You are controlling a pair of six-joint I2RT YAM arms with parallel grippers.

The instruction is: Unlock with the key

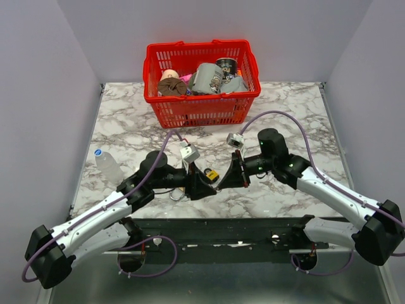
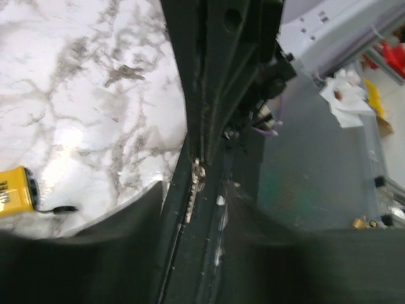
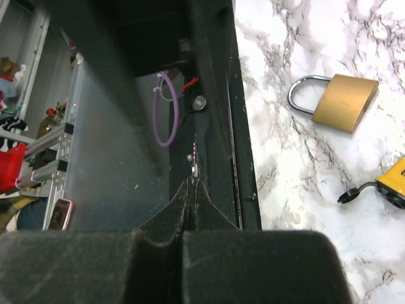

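The key is a thin grey metal blade sticking out past the pinched fingertips of my right gripper, which is shut on it. In the left wrist view the key shows edge-on, its teeth visible, in the gap between the spread fingers of my left gripper, which is open and touches nothing. The two grippers meet tip to tip well above the table's near edge. The small yellow-and-black padlock lies on the marble below them.
A larger brass padlock lies flat on the marble; its shackle shows by the left arm. A red basket full of objects stands at the back. A clear bottle stands at the left edge.
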